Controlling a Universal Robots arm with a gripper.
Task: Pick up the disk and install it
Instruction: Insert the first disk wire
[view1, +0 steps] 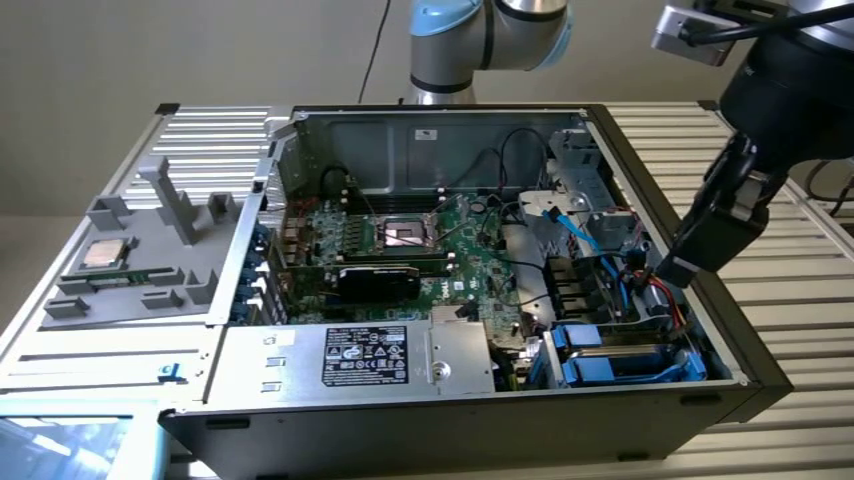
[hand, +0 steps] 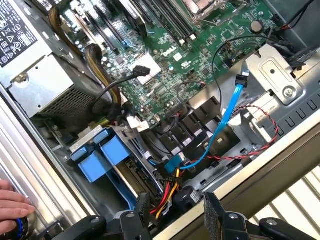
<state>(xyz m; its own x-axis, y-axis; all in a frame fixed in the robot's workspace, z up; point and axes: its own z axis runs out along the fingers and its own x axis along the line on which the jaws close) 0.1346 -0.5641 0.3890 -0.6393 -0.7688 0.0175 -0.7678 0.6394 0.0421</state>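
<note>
Beside the big silver labelled power-supply box (view1: 360, 355), in a bay of the open black computer case (view1: 741, 350), lay the flat metal disk (view1: 625, 352) in its blue plastic carrier frame. Above it, farther from that box, the black two-finger gripper (view1: 674, 270) hung released, holding nothing. I judged the disk stiff, rather heavy, smooth and sensitive to shocks. The frame's long edges seemed the safest hold.

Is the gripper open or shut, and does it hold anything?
Open and empty: in the wrist view the gripper has its fingers wide apart, with nothing gripped between them.
</note>
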